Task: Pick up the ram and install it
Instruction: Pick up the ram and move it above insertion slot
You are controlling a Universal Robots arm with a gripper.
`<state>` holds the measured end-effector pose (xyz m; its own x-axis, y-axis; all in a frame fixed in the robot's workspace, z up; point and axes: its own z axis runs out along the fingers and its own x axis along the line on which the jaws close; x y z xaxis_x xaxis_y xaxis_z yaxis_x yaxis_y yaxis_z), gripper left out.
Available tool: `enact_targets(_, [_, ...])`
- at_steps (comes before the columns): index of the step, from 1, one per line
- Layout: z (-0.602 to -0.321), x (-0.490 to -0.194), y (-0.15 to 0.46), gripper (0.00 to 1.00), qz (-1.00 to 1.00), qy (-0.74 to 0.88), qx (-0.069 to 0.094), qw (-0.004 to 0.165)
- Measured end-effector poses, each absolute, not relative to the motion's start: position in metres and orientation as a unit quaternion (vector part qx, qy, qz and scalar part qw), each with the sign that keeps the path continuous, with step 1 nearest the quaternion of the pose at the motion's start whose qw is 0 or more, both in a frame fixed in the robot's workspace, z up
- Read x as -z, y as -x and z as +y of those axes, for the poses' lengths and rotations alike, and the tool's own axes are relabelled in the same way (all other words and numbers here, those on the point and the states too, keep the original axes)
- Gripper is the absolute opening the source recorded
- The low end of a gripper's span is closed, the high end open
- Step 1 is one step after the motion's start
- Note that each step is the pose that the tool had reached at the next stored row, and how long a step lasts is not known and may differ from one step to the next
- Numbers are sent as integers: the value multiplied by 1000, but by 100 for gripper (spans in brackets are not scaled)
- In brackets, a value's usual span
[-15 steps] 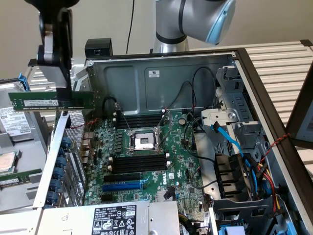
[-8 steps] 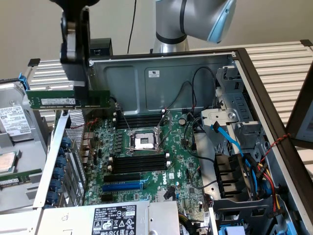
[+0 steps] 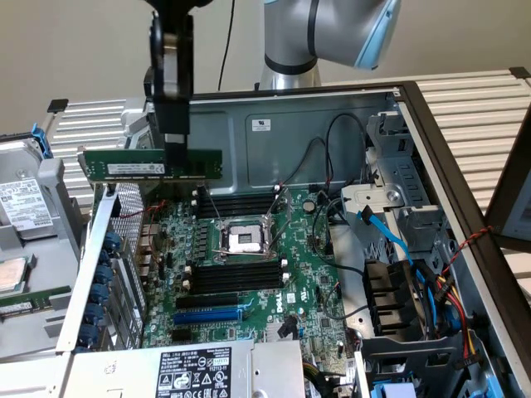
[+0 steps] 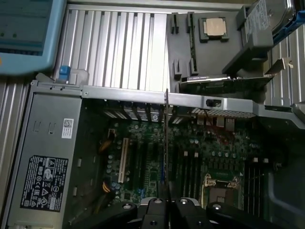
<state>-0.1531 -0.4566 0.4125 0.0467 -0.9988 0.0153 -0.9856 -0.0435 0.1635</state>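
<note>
The ram [image 3: 152, 164] is a long dark-green stick with a white label, held level in the air above the open computer case, near its rear wall on the exterior view's left. My gripper [image 3: 174, 149] is shut on it near its middle, coming straight down from above. In the wrist view the ram [image 4: 166, 138] appears edge-on as a thin line running out from between the black fingers [image 4: 177, 206]. Below lie the motherboard [image 3: 249, 282], its black memory slots [image 3: 236, 274] beside the CPU socket [image 3: 246, 239], and more slots [image 3: 236, 202] behind the socket.
A blue expansion slot [image 3: 207, 316] runs near the board's front. Blue and black cables [image 3: 415, 274] crowd the exterior view's right side of the case. The power supply label [image 3: 195, 373] sits at the front. A tray with a loose CPU [image 4: 213, 27] and another card lies outside the case.
</note>
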Motion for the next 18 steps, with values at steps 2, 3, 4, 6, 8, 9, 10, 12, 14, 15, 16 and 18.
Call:
enact_targets(2, [-456,-412,144,12,-689,-720,51,65])
enact_targets(3, [-456,-412,139,12,-689,-721,51,65])
enact_targets(4, [-456,-412,135,12,-689,-721,51,65])
enact_targets(6, [-454,-412,126,12,-689,-720,51,65])
enact_targets(8, [-452,-411,117,12,-689,-721,51,65])
enact_targets(9, [-450,-410,113,12,-689,-720,51,65])
enact_targets(10, [-448,-409,109,12,-689,-720,51,65])
enact_targets(12, [-440,-408,107,12,-689,-720,51,65])
enact_targets(14, [-432,-405,105,12,-689,-720,51,65])
enact_targets(15, [-427,-404,105,12,-689,-720,51,65])
enact_targets(16, [-423,-402,104,12,-689,-720,51,65])
enact_targets(18, [-415,-399,101,12,-689,-720,51,65])
